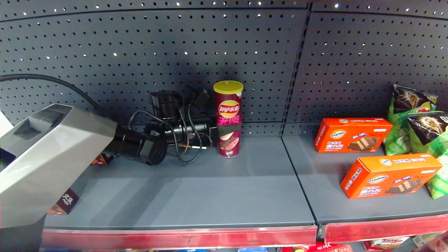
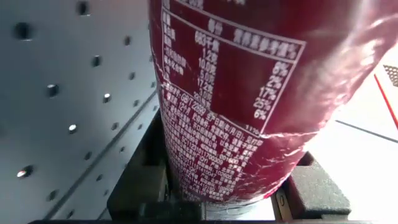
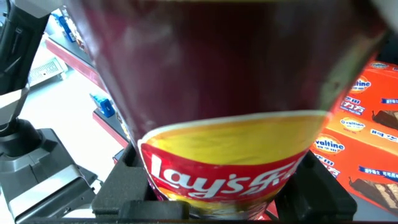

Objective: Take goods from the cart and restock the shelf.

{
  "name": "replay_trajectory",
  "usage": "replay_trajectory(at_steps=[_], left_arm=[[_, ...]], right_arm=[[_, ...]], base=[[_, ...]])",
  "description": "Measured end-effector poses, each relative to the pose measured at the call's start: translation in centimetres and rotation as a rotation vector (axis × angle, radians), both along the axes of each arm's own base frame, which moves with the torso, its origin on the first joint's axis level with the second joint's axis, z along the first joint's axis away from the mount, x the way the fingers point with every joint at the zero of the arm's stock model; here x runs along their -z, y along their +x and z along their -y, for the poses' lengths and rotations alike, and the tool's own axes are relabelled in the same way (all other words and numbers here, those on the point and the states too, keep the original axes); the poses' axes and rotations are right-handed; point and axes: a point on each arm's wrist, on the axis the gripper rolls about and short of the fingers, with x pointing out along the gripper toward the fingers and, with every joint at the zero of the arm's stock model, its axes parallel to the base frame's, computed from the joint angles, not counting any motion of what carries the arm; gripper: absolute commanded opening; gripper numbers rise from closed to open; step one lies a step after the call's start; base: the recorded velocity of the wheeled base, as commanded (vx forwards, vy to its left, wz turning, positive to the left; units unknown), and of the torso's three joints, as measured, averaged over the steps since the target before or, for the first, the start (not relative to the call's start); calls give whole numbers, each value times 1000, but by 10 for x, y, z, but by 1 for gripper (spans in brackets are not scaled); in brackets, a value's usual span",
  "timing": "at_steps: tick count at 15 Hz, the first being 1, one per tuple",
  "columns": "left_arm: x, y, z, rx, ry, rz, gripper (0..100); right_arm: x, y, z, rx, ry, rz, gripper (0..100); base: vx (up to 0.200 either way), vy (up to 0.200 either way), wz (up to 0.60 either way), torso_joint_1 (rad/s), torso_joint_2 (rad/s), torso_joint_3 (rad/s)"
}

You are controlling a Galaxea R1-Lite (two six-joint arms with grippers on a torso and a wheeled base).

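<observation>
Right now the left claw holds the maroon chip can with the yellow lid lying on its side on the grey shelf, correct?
No: the head view shows the maroon yellow-lidded chip can standing upright on the grey shelf, held by the left claw.

- Dark red chips can (image 2: 249,93), white print, seen close up
- Black fingers (image 2: 314,186) grip can on both sides
- Grey pegboard (image 2: 62,93) w/ holes just beside can
- Pale shelf (image 2: 367,155) surface on other side
</observation>
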Motion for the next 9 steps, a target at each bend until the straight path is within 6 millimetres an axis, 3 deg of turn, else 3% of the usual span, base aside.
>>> replay_trajectory(at_steps=[3, 9], left_arm=[[-3, -11, 2, -5, 6, -12, 0], [-5, -61, -4, 2, 9, -10, 0]], right_arm=[[0, 0, 0, 0, 1, 1, 0], [0, -1, 0, 2, 2, 5, 0]], base=[[0, 0, 0, 0, 0, 0], [0, 0, 0, 0, 0, 0]])
